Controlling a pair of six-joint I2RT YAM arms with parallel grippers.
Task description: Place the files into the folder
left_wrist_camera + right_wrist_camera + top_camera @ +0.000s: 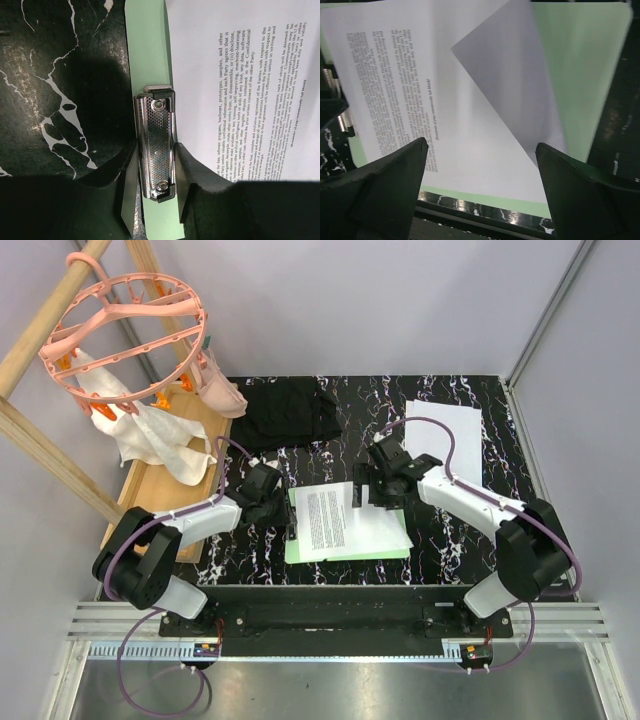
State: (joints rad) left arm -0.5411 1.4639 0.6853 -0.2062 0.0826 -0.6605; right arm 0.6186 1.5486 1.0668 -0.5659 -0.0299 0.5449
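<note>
The light-green folder (350,552) lies flat in the middle of the marble table. A printed file (322,518) rests on it, with its own far right corner folded over. A blank sheet (443,435) sits at the back right. My left gripper (157,147) is shut on the folder's metal clip (156,127), one finger on each long side. The printed file (240,90) reaches up to the clip. My right gripper (481,145) hangs open over the far edge of the file, holding nothing. Under it lie the printed file (390,75), its folded corner (520,85) and the folder (585,60).
A black fabric piece (290,410) lies at the back centre. A pink round hanger rack (125,335) hangs at the back left over a white cloth rag (155,440) and a wooden board (160,490). Grey walls close in both sides.
</note>
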